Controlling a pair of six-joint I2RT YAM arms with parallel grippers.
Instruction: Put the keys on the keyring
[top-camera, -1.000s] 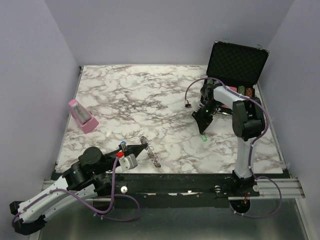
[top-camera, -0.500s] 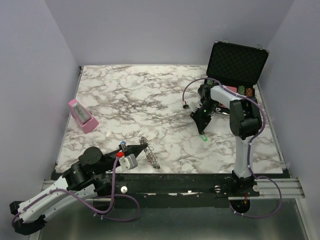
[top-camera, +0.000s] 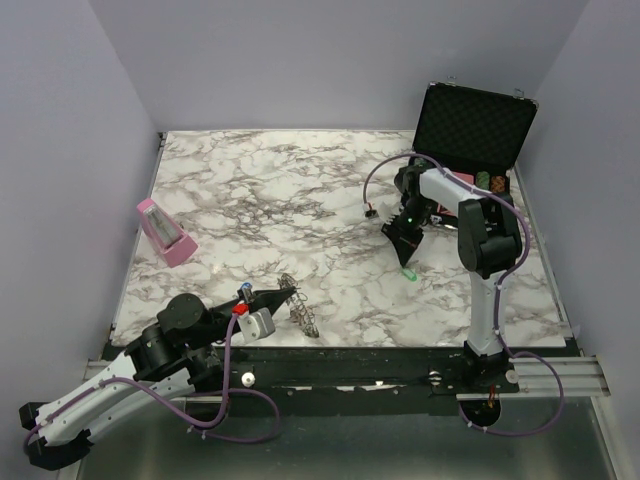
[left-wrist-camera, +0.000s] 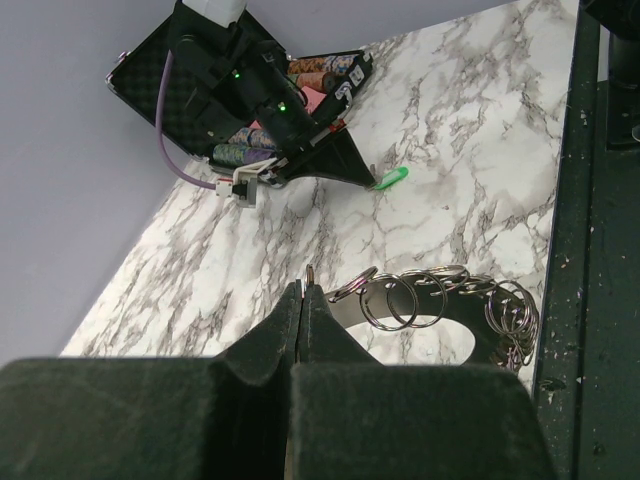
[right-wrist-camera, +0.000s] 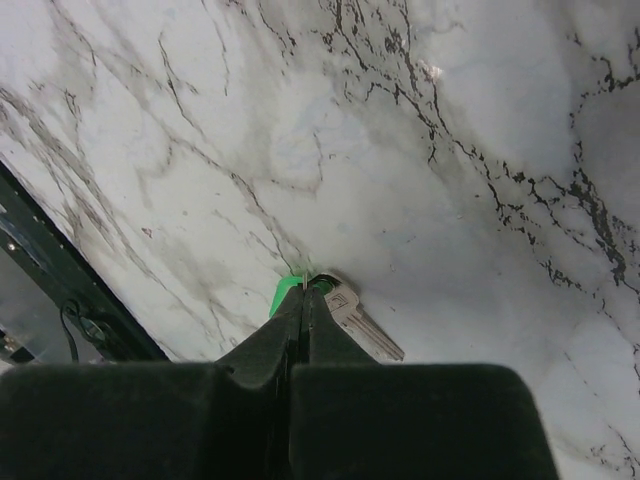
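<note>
Seen from above, a black case (top-camera: 475, 125) stands open at the far right corner of the marble counter (top-camera: 260, 190). The right tool (top-camera: 406, 264) is lowered to the counter in front of the case and a little to its left, with the green-headed key (top-camera: 410, 274) at its tips. The keyring (top-camera: 303, 312) — a string of linked silvery rings — is laid well apart from the case, by the counter's near edge, and the left tool (top-camera: 291, 293) is pointed at its end.

In the left wrist view, the left tool is shown pressed fully together, with no gap at the tips. The nearest ring lies just beside them, and whether it is pinched cannot be told. Striped poker chips (left-wrist-camera: 318, 68) are stacked inside the case.

In the right wrist view, the right tool is clamped narrowly on the key's green head — the silvery blade is seen sticking out to one side, flat on the counter.
</note>
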